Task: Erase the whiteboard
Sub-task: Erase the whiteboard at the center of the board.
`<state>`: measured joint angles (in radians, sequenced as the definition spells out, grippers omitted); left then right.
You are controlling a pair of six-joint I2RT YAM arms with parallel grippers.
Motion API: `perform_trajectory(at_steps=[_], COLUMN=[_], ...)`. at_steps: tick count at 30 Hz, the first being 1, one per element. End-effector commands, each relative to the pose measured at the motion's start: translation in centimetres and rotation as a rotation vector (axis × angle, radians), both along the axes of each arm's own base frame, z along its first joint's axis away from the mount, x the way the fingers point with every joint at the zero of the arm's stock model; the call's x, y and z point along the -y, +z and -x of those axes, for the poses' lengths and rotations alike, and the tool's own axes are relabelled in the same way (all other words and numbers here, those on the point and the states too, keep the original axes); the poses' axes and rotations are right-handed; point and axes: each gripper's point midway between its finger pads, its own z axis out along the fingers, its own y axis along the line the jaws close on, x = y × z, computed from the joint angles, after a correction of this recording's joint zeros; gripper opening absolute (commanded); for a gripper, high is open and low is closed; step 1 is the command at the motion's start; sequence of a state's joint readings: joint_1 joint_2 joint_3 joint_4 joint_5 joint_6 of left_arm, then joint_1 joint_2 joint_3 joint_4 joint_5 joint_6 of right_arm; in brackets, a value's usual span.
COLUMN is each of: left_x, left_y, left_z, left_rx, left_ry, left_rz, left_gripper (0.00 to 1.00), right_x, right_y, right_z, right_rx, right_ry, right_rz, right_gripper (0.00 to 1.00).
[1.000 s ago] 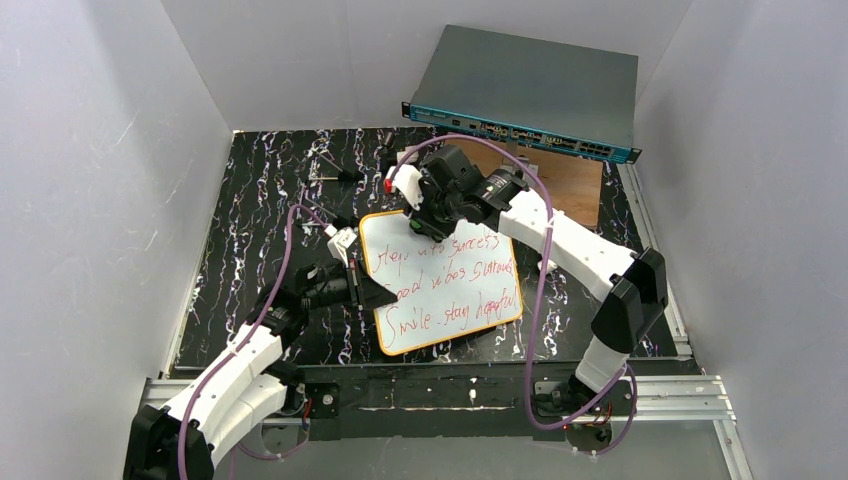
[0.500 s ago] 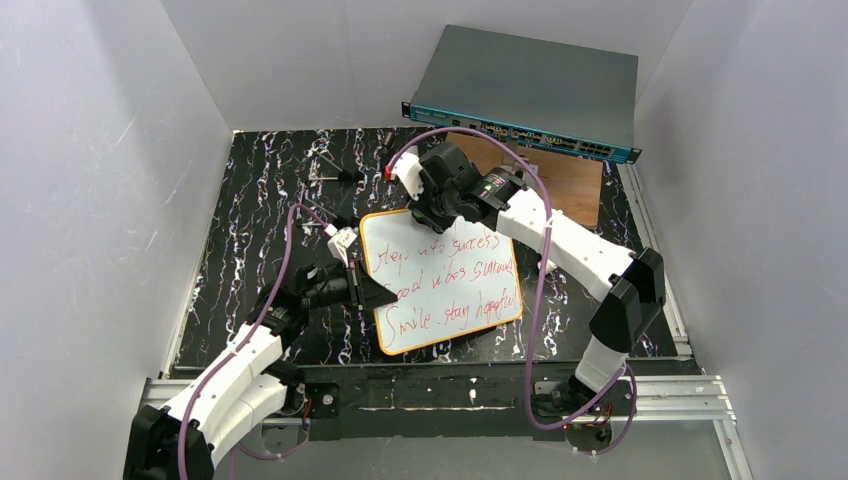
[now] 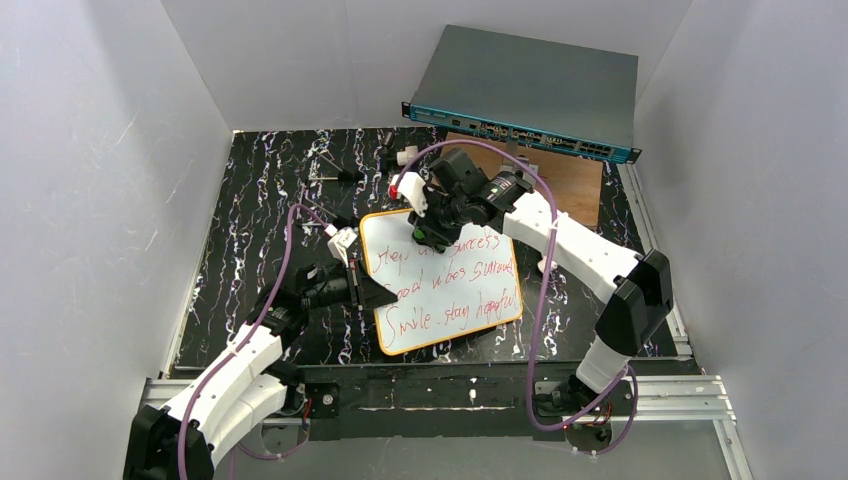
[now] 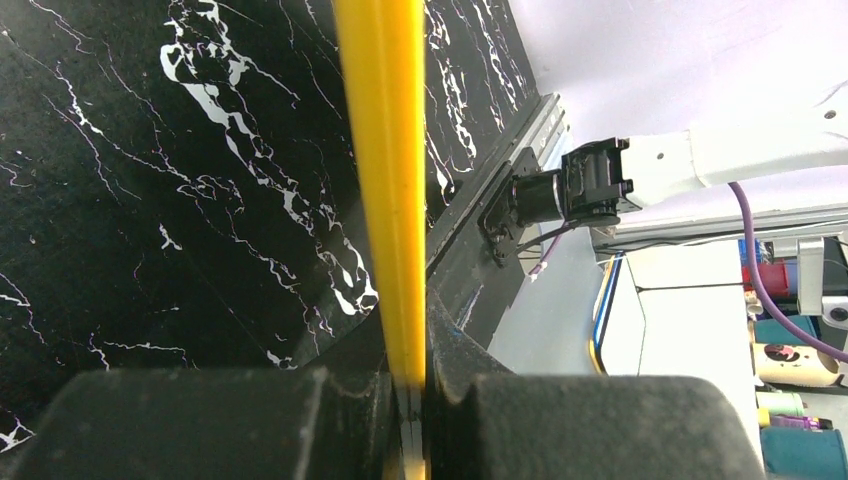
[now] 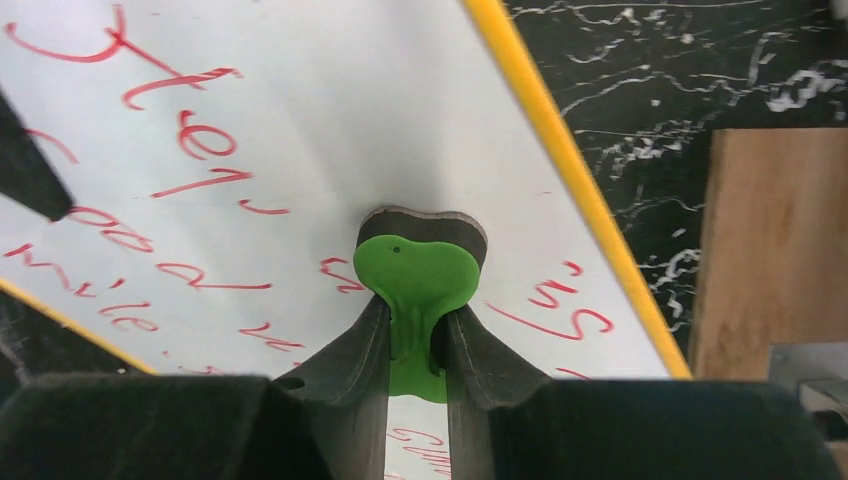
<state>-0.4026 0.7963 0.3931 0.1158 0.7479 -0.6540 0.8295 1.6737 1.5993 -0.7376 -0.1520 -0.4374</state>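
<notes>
The whiteboard point(image 3: 450, 295) is held up above the black marbled table, with an orange-yellow frame and three lines of red handwriting. My left gripper point(image 3: 366, 290) is shut on the whiteboard's left edge; in the left wrist view the yellow frame point(image 4: 385, 150) runs into the closed jaws of that gripper point(image 4: 412, 405). My right gripper point(image 3: 432, 232) is over the top line of writing, shut on a green eraser point(image 5: 418, 272). The eraser's dark pad meets the white surface point(image 5: 300, 130), between the red words.
A brown wooden board point(image 3: 572, 182) lies behind the whiteboard on the right, seen also in the right wrist view point(image 5: 770, 250). A grey network switch point(image 3: 525, 85) leans over it at the back. Small tools point(image 3: 345, 175) and a white cap point(image 3: 403, 157) lie at the back left.
My right gripper, holding the eraser, has moved from the whiteboard's far edge toward me onto the top line of writing. The left arm and the board have stayed still.
</notes>
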Motion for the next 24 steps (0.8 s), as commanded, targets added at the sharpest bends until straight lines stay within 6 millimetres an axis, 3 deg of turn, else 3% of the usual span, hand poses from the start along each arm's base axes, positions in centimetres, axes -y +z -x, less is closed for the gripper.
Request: perform_trajectory(at_steps=[1, 4, 8, 12, 17, 21, 24], left_x=[0.6, 0.6, 0.6, 0.7, 0.6, 0.7, 0.7], left_y=[3.2, 3.2, 3.2, 3.3, 3.3, 3.3, 3.4], left_z=[-0.4, -0.4, -0.4, -0.3, -0.3, -0.3, -0.3], left_rx=[0.228, 0.227, 0.225, 0.228, 0.23, 0.232, 0.233], left_ry=[-0.072, -0.073, -0.076, -0.08, -0.078, -0.078, -0.079], left_rz=[0.023, 0.024, 0.026, 0.027, 0.026, 0.028, 0.03], left_gripper=[0.0, 0.0, 0.0, 0.0, 0.0, 0.0, 0.0], right_x=[-1.6, -1.8, -0.7, 0.7, 2.0, 1.8, 0.9], right_y=[0.6, 2.1, 3.2, 2.8, 0.4, -1.4, -1.4], right_z=[2.3, -1.0, -5.1, -6.4, -5.3, -1.4, 1.6], right_rx=[-0.109, -0.009, 0.125, 0.173, 0.164, 0.045, -0.066], right_ry=[0.076, -0.064, -0.238, -0.285, -0.236, -0.065, 0.056], right_rz=[-0.053, -0.066, -0.048, -0.009, 0.061, 0.053, 0.003], right_gripper=[0.01, 0.01, 0.01, 0.01, 0.01, 0.01, 0.01])
